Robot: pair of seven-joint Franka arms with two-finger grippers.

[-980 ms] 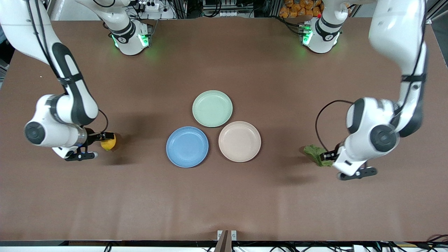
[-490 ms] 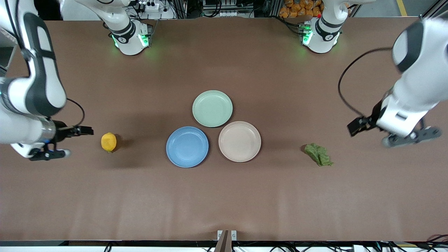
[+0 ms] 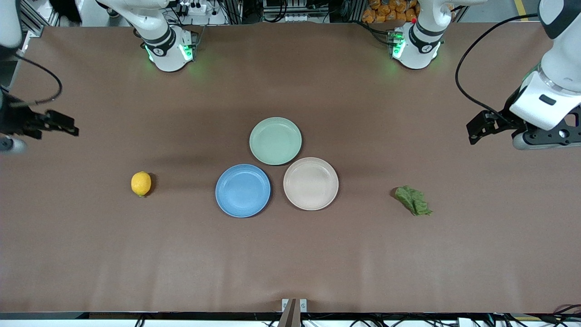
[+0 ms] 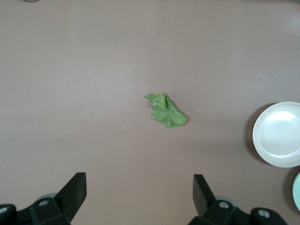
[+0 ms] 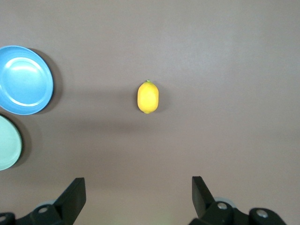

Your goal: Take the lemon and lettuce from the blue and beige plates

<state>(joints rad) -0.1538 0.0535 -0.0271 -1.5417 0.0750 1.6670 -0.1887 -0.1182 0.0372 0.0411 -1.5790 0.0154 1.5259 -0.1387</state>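
Over the table edge at the right arm's end, well apart from the blue plate: right gripper up in the air, fingers spread wide, nothing betw. them (wrist view confirms). Left gripper likewise up high over the left arm's end, fingers apart, empty.

Change vs 1 s ago: both grippers were down at their items, right at the lemon, left at the lettuce. Half a sec ago both had let go and were lifting. Now they are higher and further out toward the table ends.

Lemon: on bare table, level w/ blue plate, toward right arm's end. Lettuce: on bare table, slightly nearer the front camera than blue plate, past the beige plate, toward left arm's end.

Blue, beige and green plate all bare.

Judgement: both items off plates, released, arms retreating; task looks done or nearly so.
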